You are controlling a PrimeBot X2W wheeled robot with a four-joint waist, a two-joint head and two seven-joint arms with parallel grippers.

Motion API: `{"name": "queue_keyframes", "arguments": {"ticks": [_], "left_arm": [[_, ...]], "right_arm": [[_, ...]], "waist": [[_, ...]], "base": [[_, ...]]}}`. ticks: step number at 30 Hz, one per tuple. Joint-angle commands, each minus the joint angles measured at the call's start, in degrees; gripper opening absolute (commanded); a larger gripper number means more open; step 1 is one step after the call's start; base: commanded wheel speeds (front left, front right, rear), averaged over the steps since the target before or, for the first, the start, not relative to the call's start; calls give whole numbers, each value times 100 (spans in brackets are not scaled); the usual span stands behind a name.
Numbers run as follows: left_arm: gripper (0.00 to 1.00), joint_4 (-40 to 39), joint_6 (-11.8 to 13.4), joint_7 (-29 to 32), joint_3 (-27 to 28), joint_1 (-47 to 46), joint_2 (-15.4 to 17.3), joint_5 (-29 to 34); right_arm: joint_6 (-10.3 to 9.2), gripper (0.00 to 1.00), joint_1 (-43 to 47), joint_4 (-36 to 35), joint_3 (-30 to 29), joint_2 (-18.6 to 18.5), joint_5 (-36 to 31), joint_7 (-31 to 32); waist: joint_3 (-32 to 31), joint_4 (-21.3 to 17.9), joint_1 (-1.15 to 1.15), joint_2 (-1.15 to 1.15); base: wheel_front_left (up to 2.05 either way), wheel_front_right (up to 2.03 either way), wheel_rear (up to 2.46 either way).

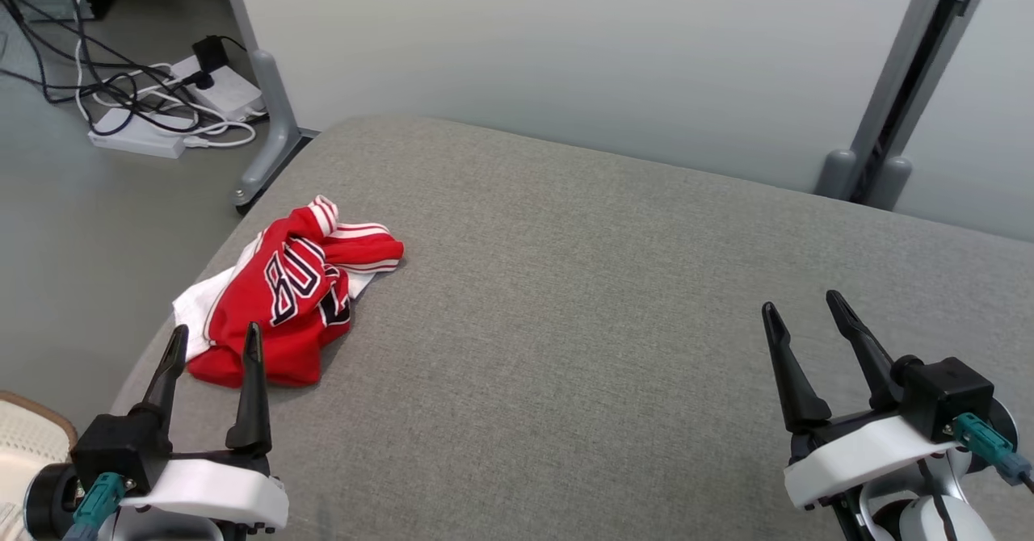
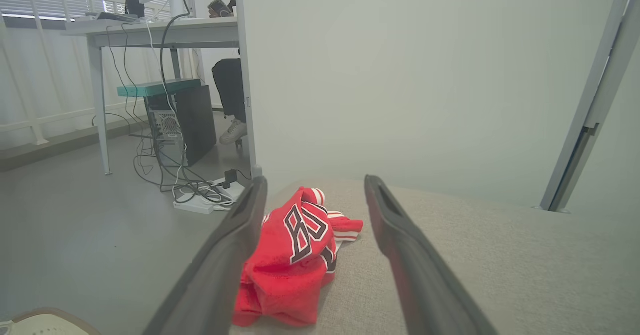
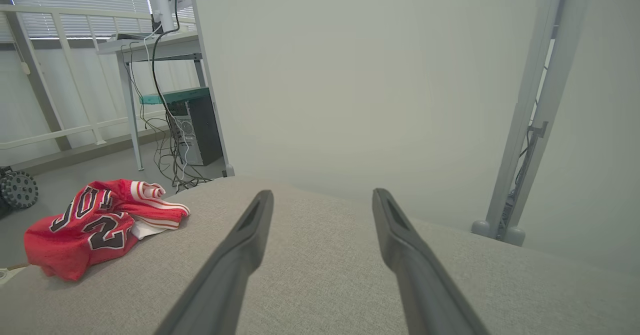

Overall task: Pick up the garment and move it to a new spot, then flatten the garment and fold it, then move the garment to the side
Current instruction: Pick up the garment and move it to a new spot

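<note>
While the red jersey [image 1: 287, 299] lies crumpled in a heap near the left edge of the grey padded surface [image 1: 582, 331], both arms are held well above it at the near side with their fingers pointing away from the robot. The jersey is red with white trim and dark block lettering, and a white part of it is spread out on its left side. It rests flat on the padding, close to the rounded far-left corner.

The left gripper [image 1: 216, 333] is just on the near side of the jersey, its jaws spread wide with nothing held between them. From the left wrist view the cloth shows in the gap between the two dark fingers, a little ahead of their tips. Neither tip touches the fabric.

The right gripper [image 1: 800, 299] is well apart from the jersey, over bare padding on the right side. Its jaws also stand wide open and hold nothing.

Beyond the surface stands a pale partition wall [image 1: 565, 40]. On the floor to the left lie tangled cables and white power strips [image 1: 161, 113]. Farther back are a desk [image 2: 150, 27] and a dark computer tower [image 2: 185, 125].
</note>
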Motion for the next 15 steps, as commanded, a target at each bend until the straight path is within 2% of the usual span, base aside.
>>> {"name": "queue_keyframes", "arguments": {"ticks": [1,15], "left_arm": [[100,13,-40,-27,23,-24,32,-9],[100,18,-20,-38,18,-202,7,-48]], "right_arm": [[-4,100,23,36,-13,-8,37,-30],[-4,100,26,4,-50,16,19,11]], "waist": [[0,87,0,0],[66,170,0,0]], "base": [[0,0,0],[0,0,0]]}}
